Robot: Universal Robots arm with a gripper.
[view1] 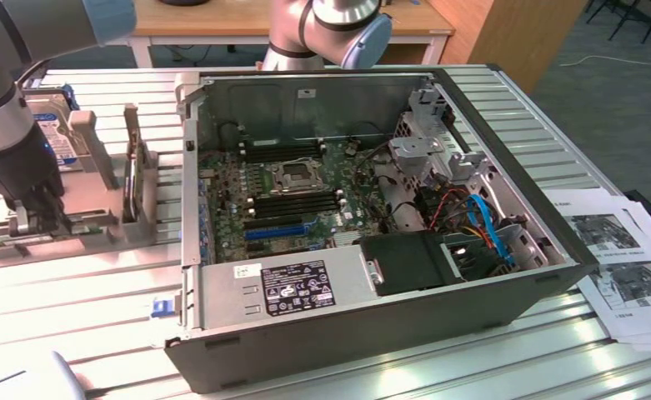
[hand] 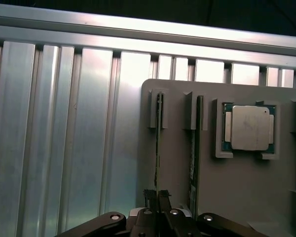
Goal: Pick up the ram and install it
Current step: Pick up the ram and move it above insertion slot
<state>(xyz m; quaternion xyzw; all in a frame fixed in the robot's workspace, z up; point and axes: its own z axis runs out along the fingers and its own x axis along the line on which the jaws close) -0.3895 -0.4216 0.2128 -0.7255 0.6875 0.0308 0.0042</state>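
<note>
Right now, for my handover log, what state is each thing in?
ram: on edge in its holder slot, gripped
gripper: shut on the ram
second ram stick: on edge in next slot, untouched
processor: flat in its recess
hard drive: upright in holder
computer case: on its side, open

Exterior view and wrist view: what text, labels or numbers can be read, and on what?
No text is readable.
On the power supply label: print too small.
On the hard drive label: blue, blurred.
On the printed sheets: too small.
On the processor: no marking legible.
On the ram: edge-on, none showing.
</note>
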